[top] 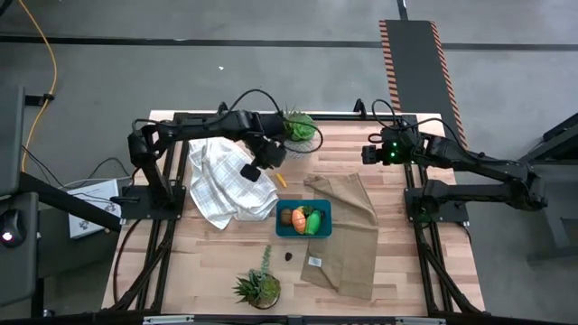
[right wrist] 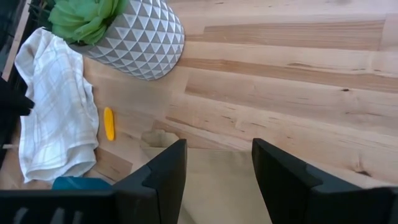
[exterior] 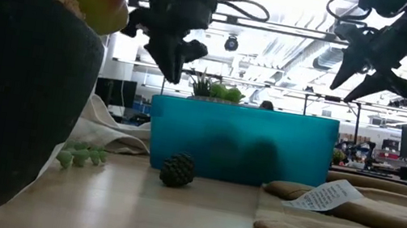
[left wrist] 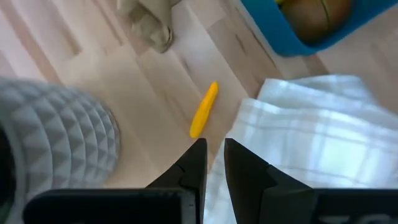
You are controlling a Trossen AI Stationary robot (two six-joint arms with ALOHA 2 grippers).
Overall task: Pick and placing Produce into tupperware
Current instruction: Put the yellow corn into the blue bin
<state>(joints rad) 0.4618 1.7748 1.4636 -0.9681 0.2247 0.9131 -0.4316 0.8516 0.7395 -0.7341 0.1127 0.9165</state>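
Note:
The yellow banana (top: 281,180) (left wrist: 204,109) lies flat on the bare wood between the white checked cloth (top: 226,181) and the tan cloth (top: 348,235). The teal tupperware (top: 323,209) (exterior: 239,144) stands on the table and holds an orange piece (top: 298,218), a green piece (top: 313,222) and a brown piece (top: 286,217). A small dark round piece (top: 289,255) (exterior: 177,170) rests on the wood near it. My left gripper (top: 256,170) (left wrist: 214,146) hangs shut and empty over the white cloth's edge, beside the banana. My right gripper (top: 368,153) (right wrist: 217,149) is open, raised at the far right.
A potted plant in a white patterned pot (top: 298,126) (right wrist: 134,37) stands at the far edge, close to the banana. Another potted plant (top: 257,287) stands at the near edge. Bare wood lies at the table's near left and far right.

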